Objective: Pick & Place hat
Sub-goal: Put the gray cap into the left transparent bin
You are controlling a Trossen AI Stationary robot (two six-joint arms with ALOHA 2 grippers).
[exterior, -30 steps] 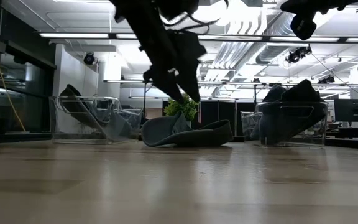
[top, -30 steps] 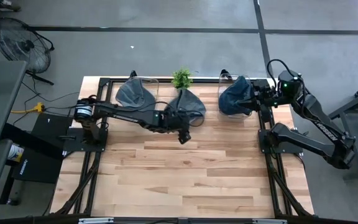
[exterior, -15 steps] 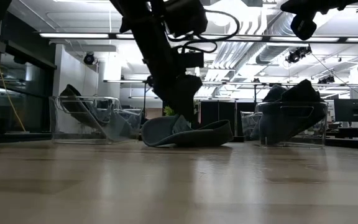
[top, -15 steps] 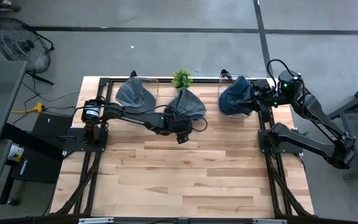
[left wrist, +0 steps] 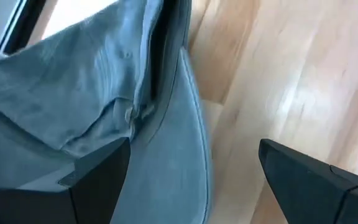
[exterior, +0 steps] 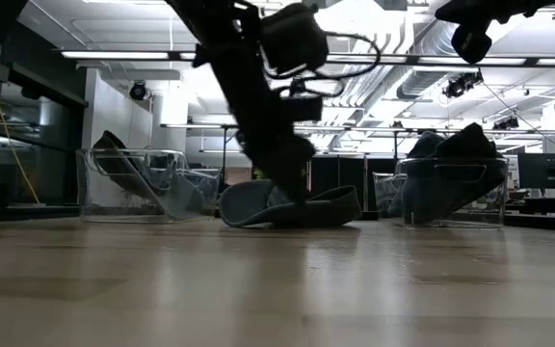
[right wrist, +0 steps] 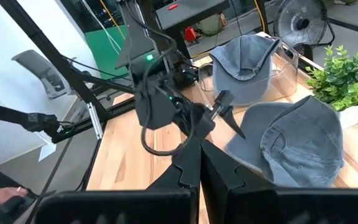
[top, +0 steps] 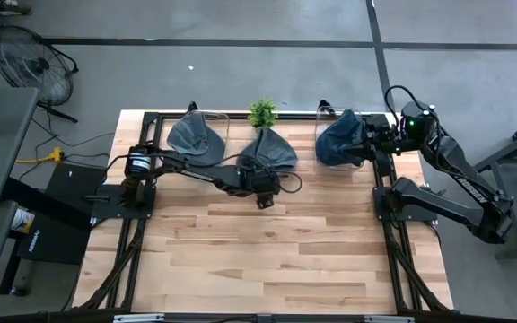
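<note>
Since the hat [top: 270, 149] is made of soft blue-grey denim, it will be light and floppy, and only its brim [left wrist: 179, 168] keeps some stiffness. It lies on the table [top: 276, 251] near the far edge, between two clear holders that each carry another cap, and just in front of a small green plant [top: 262, 111]. The left claw [top: 263, 184] is low at the near edge of this hat with its fingers [left wrist: 98, 177] spread wide and holding nothing; in the left wrist view the brim passes between them, although I cannot tell if a finger already touches the cloth. In my judgement the brim is the best place to take hold, because the crown would fold and slip under a pinch, while the brim gives a firm flat edge. One finger probably must slide under it, close to the wood. The right claw [right wrist: 197, 168] is closed and empty, and it waits high near the right holder [top: 339, 139].
</note>
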